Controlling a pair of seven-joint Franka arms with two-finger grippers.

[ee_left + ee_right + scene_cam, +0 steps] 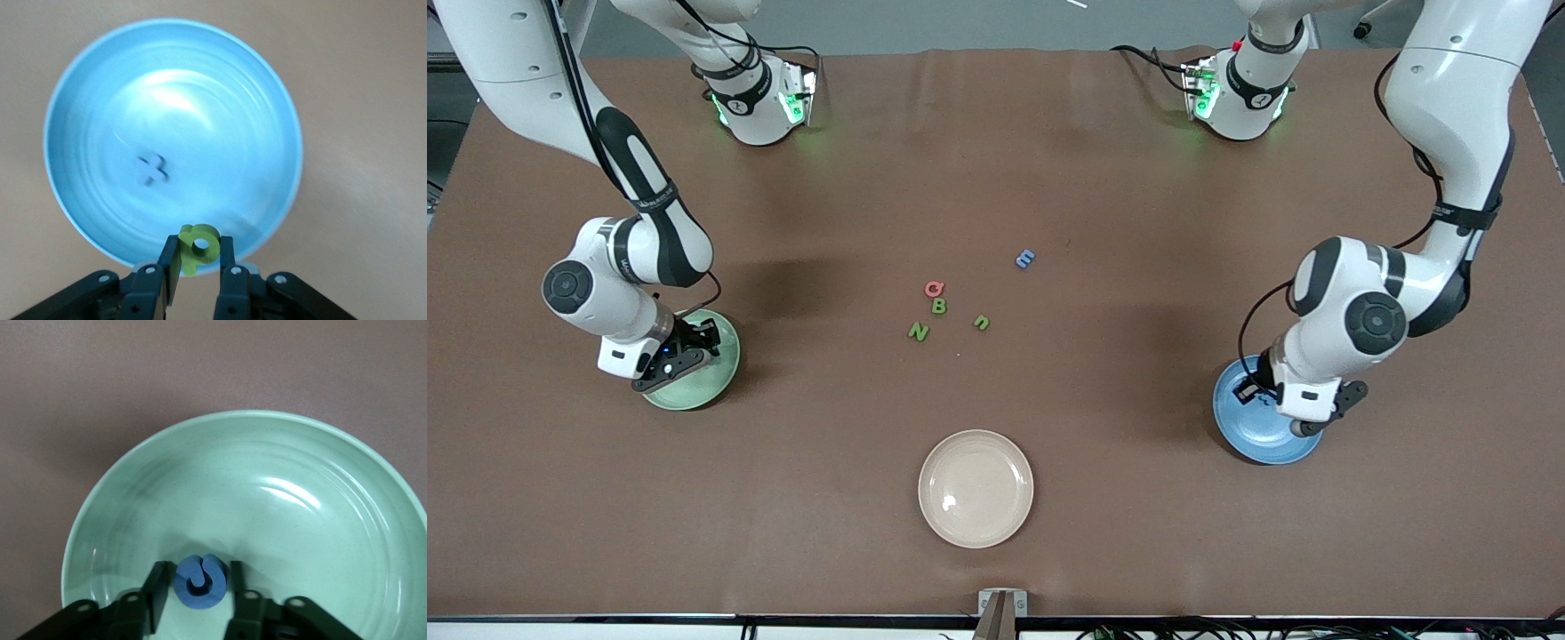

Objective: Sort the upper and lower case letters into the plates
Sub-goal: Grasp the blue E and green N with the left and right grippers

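My left gripper (1249, 389) hangs over the edge of the blue plate (1258, 452), shut on a small green letter (199, 248) shaped like a p. One blue letter (152, 168) lies in that blue plate (213, 120). My right gripper (694, 343) is low over the mint green plate (698, 391). Its fingers stand open, with a narrow gap on each side of a blue G-like letter (198, 583) in the mint plate (280, 493). A red letter (934, 288), green letters (939, 306), (918, 332), (982, 322) and a blue letter (1025, 259) lie mid-table.
A cream-beige plate (975, 488) sits on the brown table nearer to the front camera than the loose letters. Both arm bases (760, 107), (1240, 98) stand along the table's edge farthest from that camera.
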